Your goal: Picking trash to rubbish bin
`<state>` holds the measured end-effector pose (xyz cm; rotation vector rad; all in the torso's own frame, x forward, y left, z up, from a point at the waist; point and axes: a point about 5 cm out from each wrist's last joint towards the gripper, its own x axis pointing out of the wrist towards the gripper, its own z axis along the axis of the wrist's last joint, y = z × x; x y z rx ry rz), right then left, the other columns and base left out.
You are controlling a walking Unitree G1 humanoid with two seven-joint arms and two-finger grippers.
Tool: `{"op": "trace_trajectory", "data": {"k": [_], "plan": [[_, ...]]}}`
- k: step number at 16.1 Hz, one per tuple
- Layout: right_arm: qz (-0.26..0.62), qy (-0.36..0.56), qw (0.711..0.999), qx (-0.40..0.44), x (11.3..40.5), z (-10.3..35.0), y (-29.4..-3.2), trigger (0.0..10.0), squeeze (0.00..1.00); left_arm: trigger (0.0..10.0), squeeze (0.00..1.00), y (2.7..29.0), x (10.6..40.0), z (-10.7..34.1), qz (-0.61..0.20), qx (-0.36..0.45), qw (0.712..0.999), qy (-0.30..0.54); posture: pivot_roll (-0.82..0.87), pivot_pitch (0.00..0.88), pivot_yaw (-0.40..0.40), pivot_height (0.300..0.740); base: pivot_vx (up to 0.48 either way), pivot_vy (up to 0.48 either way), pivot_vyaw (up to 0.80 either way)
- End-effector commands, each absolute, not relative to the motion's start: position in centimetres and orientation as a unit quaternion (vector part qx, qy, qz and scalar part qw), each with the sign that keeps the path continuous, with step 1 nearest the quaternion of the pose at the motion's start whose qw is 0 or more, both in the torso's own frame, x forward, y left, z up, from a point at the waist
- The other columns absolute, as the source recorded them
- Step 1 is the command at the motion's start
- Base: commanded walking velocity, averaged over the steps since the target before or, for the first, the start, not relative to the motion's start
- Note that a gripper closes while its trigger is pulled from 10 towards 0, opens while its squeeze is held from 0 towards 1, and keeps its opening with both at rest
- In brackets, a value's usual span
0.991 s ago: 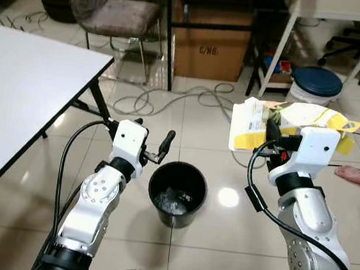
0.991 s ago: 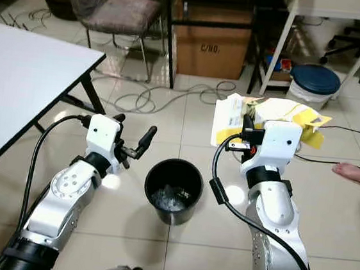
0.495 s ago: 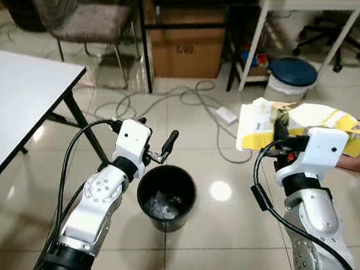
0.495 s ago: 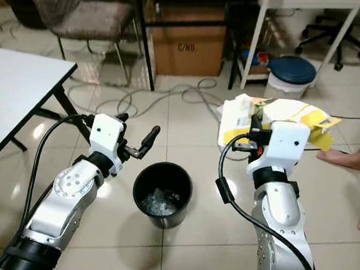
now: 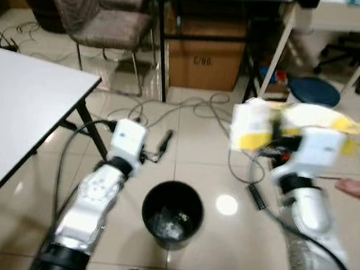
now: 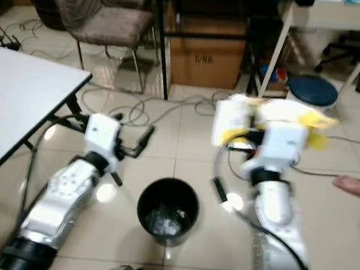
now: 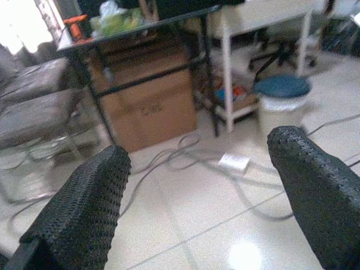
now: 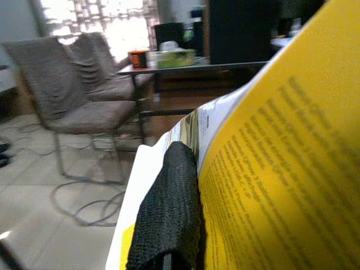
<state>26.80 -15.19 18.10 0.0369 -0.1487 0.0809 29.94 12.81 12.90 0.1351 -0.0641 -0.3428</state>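
Right gripper: right of centre, clamped on yellow-white carton (blurred).
Left gripper: left of centre, fingers apart, empty.
Black bin: lower centre.

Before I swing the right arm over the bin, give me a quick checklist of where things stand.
1. Grip on the yellow and white flattened carton: ok, right gripper is clamped on it.
2. Carton over the round black rubbish bin: not ok, it hangs to the bin's right.
3. Bin mouth open: ok, some trash already inside.
4. Left gripper free: ok, jaws open, empty.
5. Person's bare foot near the right arm: cannot tell if clear.
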Motion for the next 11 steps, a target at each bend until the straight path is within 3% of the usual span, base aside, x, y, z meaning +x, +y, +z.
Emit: {"op": "trace_trajectory", "data": {"k": [1,5,11], "plan": [[0.031,-0.081,0.996,0.017,26.71,18.3,-15.66,0.0,0.0,10.0,0.0,12.61,29.86,12.8,-0.17,0.072,0.982,-0.031,-0.09,0.132,0.068,0.74,0.262,0.0,0.0],[0.031,-0.082,0.996,0.016,26.75,18.32,-15.69,0.0,0.0,10.0,0.0,12.53,29.89,12.78,-0.173,0.074,0.981,-0.033,-0.09,0.128,0.066,0.74,0.306,0.0,0.0],[0.029,-0.083,0.996,0.017,26.86,18.3,-15.59,0.0,0.0,10.0,0.0,12.73,29.9,12.62,-0.173,0.081,0.981,-0.029,-0.08,0.125,0.072,0.74,0.48,0.0,0.0]]}}
